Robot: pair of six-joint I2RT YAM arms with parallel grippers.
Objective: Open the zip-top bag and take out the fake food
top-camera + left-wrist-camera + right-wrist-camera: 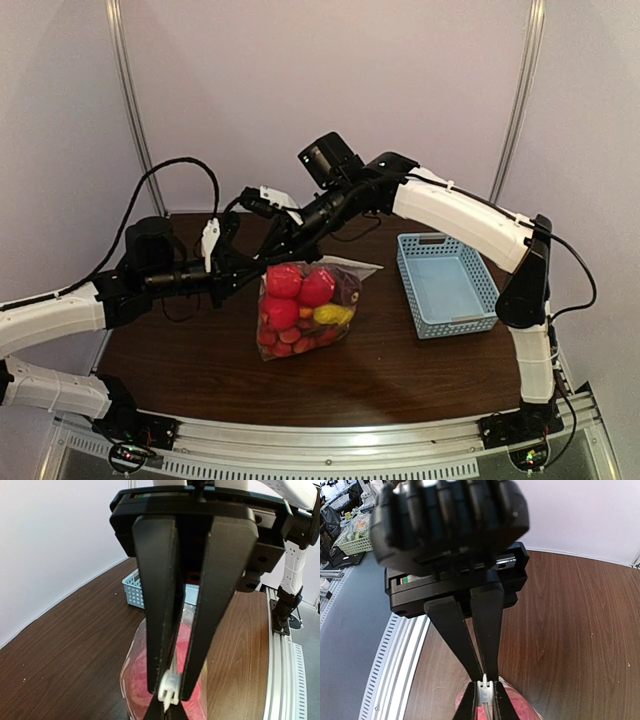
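The zip-top bag (345, 268) stands upright mid-table, holding the fake food: red fruits (283, 282), a yellow one (332, 315) and a dark purple one (347, 286). Both grippers meet at its top left corner. My left gripper (170, 689) is shut on the zip strip right beside the slider (170, 686). My right gripper (484, 674) is shut on the white zip slider (485, 692). In the top view the left gripper (257, 269) comes from the left and the right gripper (274, 256) from the upper right. The bag's pink bulk (134, 677) shows below the fingers.
A light-blue plastic basket (482, 268) stands to the right of the bag and shows empty; it also appears behind my right fingers in the left wrist view (132, 587). A metal rail (330, 440) runs along the table's near edge.
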